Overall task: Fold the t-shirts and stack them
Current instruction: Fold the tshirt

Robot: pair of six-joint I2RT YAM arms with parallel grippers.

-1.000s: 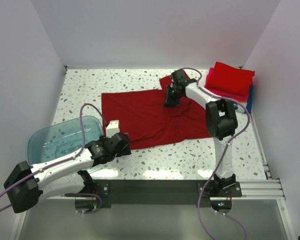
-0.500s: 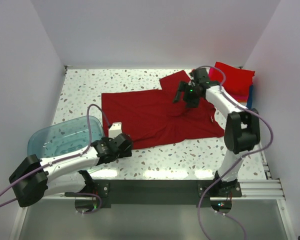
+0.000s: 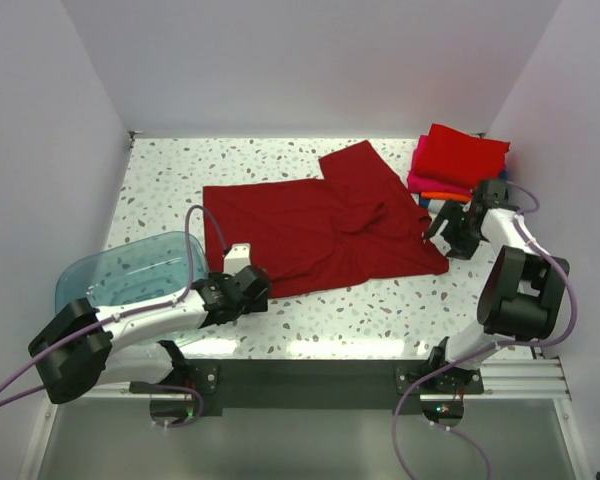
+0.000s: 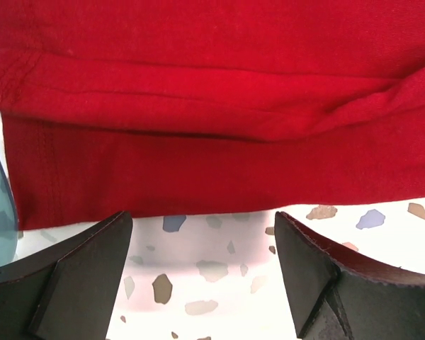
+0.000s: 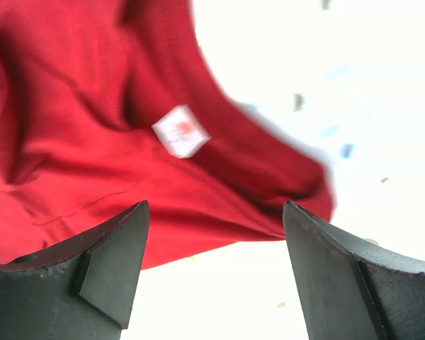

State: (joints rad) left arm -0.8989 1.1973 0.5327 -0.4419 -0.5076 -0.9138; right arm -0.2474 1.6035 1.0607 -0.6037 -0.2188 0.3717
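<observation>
Two grippers: both have their jaws apart with nothing between them.
Left gripper point(image 3: 252, 285): low over the table point(image 3: 180, 165) at the shirt's near left hem, fingers pointing at the cloth. In the left wrist view, the left gripper point(image 4: 202, 221) has bare speckled tabletop between its fingertips, and the hem lies just beyond them.
Right gripper point(image 3: 448, 230): at the shirt's right edge, just in front of the stack. In the right wrist view, the right gripper point(image 5: 214, 209) frames the cloth edge without touching it. That picture is blurred.
Dark red shirt point(image 3: 320, 225): lies spread across the middle of the table, unfolded, one sleeve toward the back wall. It is rumpled right of centre.
Hem point(image 4: 163, 205): double-stitched, flat on the table.
Tag point(image 5: 182, 131): small white label on the dark red cloth.
Stack of folded shirts point(image 3: 460, 160): at the far right corner of the table, bright red on top, magenta and orange edges under it.
Blue tub point(image 3: 120, 275): near left on the table, just beside the shirt's left edge.
</observation>
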